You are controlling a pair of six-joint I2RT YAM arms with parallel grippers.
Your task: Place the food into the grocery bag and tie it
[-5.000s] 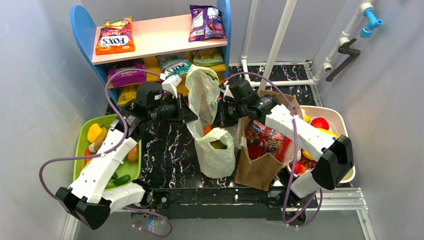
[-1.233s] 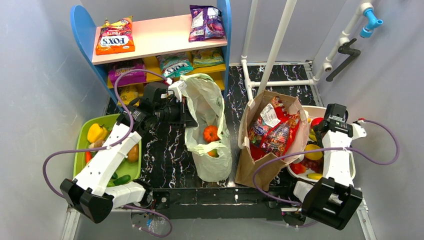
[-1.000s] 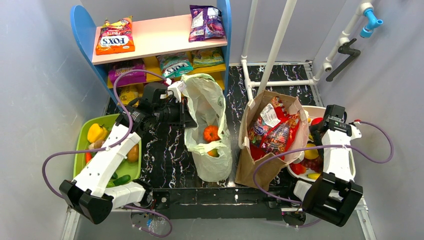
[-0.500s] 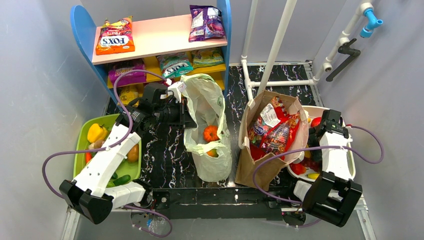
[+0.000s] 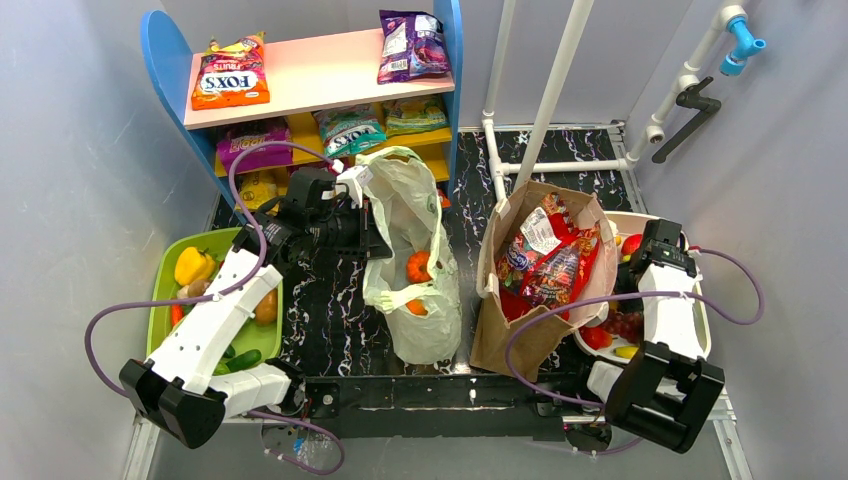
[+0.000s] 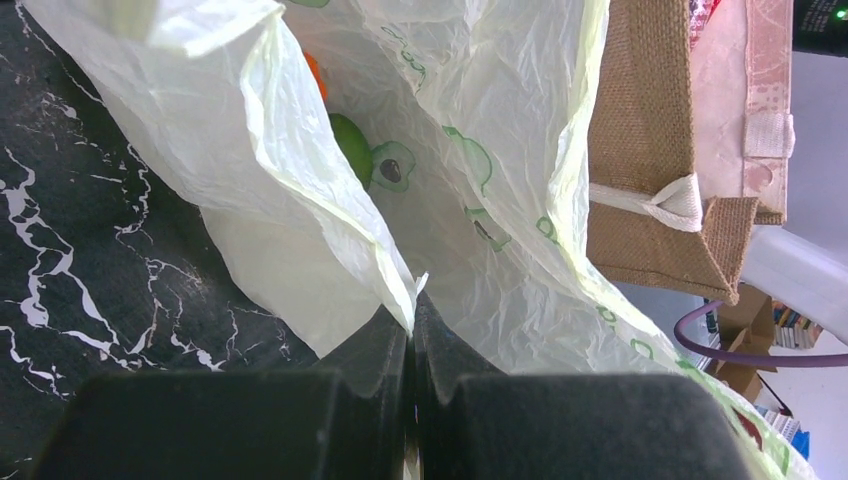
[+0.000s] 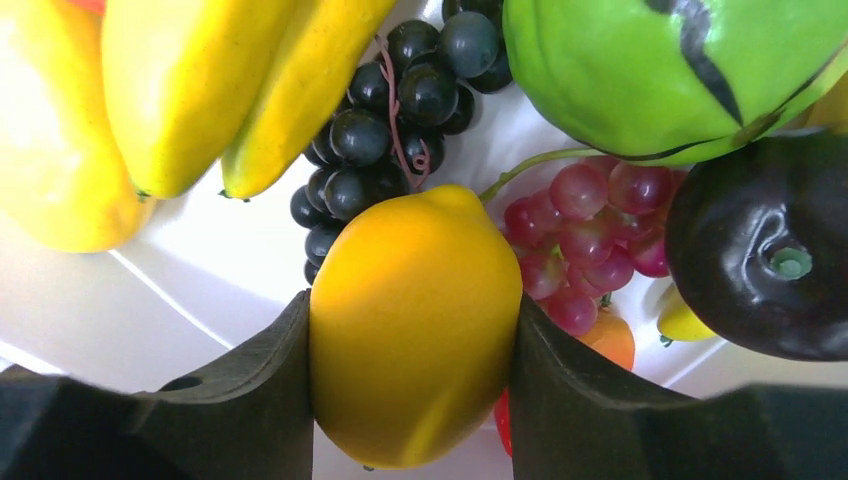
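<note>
Lemon (image 7: pixel 415 320), plump and yellow, sits clamped between the dark fingers (image 7: pixel 265 400) of the right hand (image 7: pixel 412 330), which is closed snugly on its two sides. That hand hangs over the white tub (image 5: pixel 692 240) at the right edge of the bench (image 5: pixel 330 300). Below the lemon lie black grapes (image 7: pixel 390 100), red grapes (image 7: pixel 590 220), a green fruit with dark stripes (image 7: pixel 680 70), a dark purple fruit (image 7: pixel 770 250) and long yellow pieces (image 7: pixel 200 80). Whether the lemon touches them cannot be told.

The left hand (image 6: pixel 410 315) is pinched fully together on the rim of the grocery bag (image 5: pixel 428 335), holding that edge up at the bag's left side. The pale-green bag stands mid-bench with its mouth open. An orange-red piece (image 5: pixel 418 265) lies inside it, and in the left wrist view a green piece (image 6: pixel 350 145) shows through the thin plastic.

A brown paper bag (image 5: pixel 515 345) stands just to the right of the grocery bag, with snack packets (image 5: pixel 540 270) in it. A green tray (image 5: pixel 163 280) of vegetables sits at the left, and a shelf (image 5: pixel 320 70) of snack bags stands at the back.
</note>
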